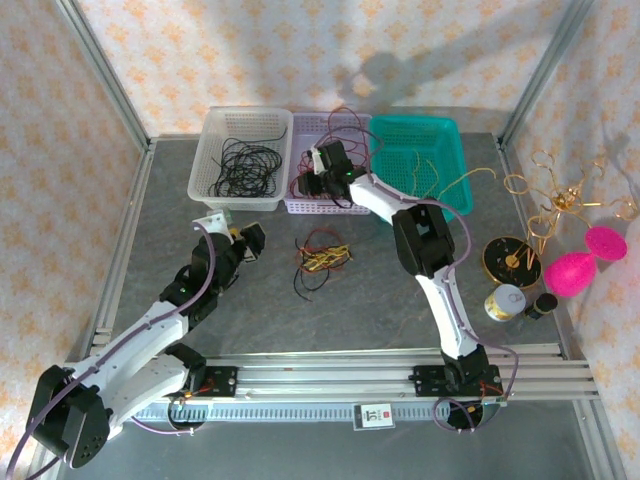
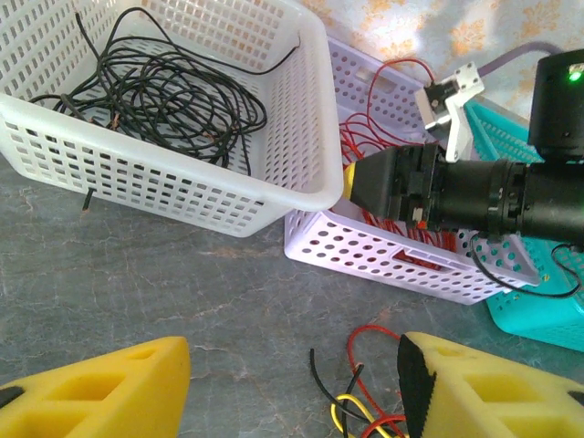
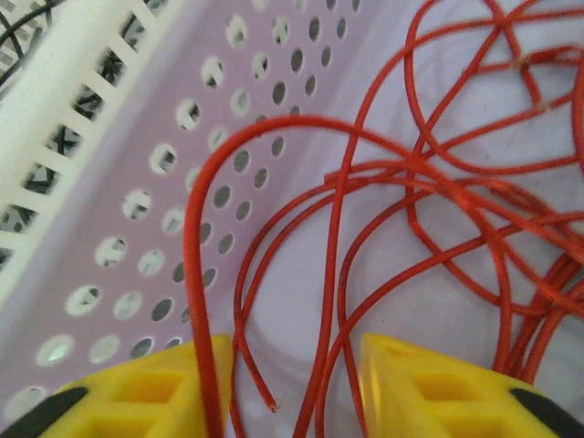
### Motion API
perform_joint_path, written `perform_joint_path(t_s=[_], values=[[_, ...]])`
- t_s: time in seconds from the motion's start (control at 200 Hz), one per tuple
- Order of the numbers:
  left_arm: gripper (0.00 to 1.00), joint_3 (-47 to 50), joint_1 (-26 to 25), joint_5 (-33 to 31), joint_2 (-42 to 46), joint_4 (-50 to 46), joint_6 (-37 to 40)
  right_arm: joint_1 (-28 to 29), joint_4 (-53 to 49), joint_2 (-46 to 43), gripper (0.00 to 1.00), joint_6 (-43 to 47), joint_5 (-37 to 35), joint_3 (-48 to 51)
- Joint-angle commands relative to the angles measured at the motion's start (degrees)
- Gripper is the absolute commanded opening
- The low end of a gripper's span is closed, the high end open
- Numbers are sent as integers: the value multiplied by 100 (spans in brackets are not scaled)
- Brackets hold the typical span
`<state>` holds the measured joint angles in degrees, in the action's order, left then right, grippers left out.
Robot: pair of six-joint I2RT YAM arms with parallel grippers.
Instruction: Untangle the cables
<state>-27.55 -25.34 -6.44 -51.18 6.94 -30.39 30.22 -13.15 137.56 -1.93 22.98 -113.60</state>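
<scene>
Left jaws wide, empty, by cables [image 1: 322, 257]. Right jaws apart among red wires [image 3: 301, 125] inside lilac basket [image 2: 383, 255].

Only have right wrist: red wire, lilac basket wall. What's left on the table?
Observer: A small tangle of red, yellow and black wires lies on the table, in front of the baskets.
Operator: Other arm?
Observer: The left claw is open, facing that bunch from its left.
Operator: Black ones sorted?
Observer: A coil of black cables sits in the white basket.
</scene>
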Motion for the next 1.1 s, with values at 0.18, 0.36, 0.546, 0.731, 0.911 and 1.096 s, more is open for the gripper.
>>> perform_joint_path(t_s=[0.18, 0.36, 0.546, 0.731, 0.911, 1.096], values=[[64, 111, 51, -41, 258, -210, -98, 42, -552, -698, 49, -365, -237, -396], [65, 184, 47, -29, 380, -228, -105, 48, -704, -1195, 50, -570, -175, 78], [64, 197, 54, 93, 455, -321, -75, 46, -435, -2033, 50, -662, -95, 1184], [54, 330, 38, 544, 463, -345, 135, 81, 156, -3495, 46, -932, -385, 3399], [50, 522, -81, 1460, -19, 114, 126, 308, 678, -4669, 46, -1160, -520, 5238], [59, 437, -444, 1997, -1200, 956, -170, 451, 1025, -5157, 46, -1371, -621, 6033]])
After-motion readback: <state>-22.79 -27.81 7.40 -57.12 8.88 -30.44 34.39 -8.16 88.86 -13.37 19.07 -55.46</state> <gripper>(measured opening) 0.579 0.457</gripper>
